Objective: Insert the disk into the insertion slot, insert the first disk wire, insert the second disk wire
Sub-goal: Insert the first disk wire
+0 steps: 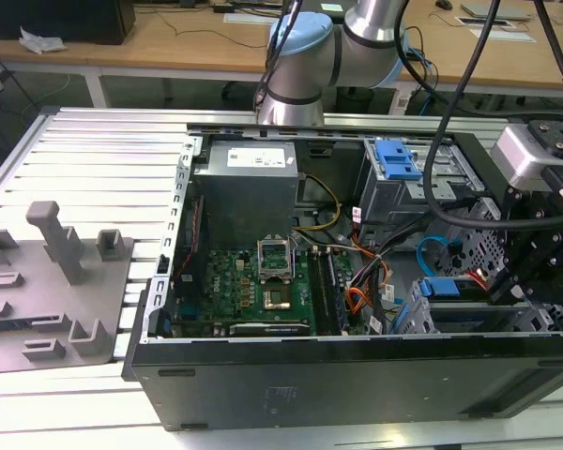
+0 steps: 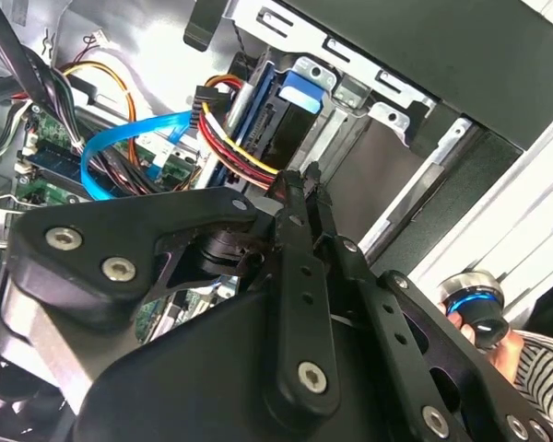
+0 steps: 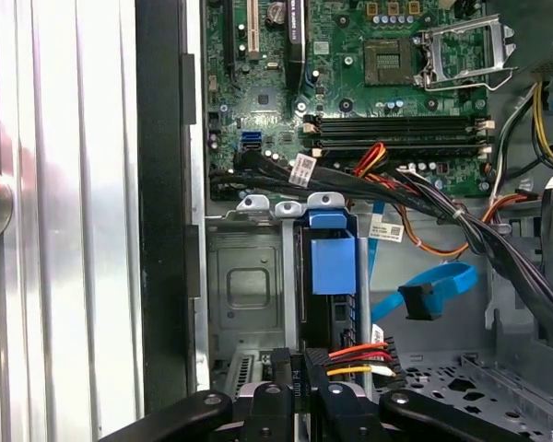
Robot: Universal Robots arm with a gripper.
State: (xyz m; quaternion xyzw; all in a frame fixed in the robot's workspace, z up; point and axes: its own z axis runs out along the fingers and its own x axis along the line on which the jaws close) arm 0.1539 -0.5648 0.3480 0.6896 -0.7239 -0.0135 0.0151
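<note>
- Exterior view: a black open computer case (image 1: 291,380) lies on the ribbed aluminium table (image 1: 94,159). At the exterior view's right, the silver hard drive in a bright blue plastic carrier (image 1: 441,288) sits in the grey perforated sheet-metal bay (image 1: 415,317). The black gripper (image 1: 502,281) hangs just beside it. The thin flat light-blue data cable (image 1: 430,248) arcs close by.
- Second wrist view: the gripper's two fingers are drawn together down to the tip. They sit right against the orange-yellow-black wire bundle (image 2: 240,152), whose dark plug (image 2: 207,97) lies at the drive's end. I cannot tell whether the fingers pinch a wire or whether that plug is fully seated.
- First wrist view: the drive stands in its bay with its blue tab showing. The data cable's small dark plug (image 3: 419,301) hangs loose in the open, apart from the drive — not yet inserted.
- Risk, as a judgement: the fingers work in a tight nest of wires. A sideways pull could drag the bundle's plug askew or out, and a plug pushed in tilted could jam or bend its socket. The slack data cable could also snag on the fingers.
</note>
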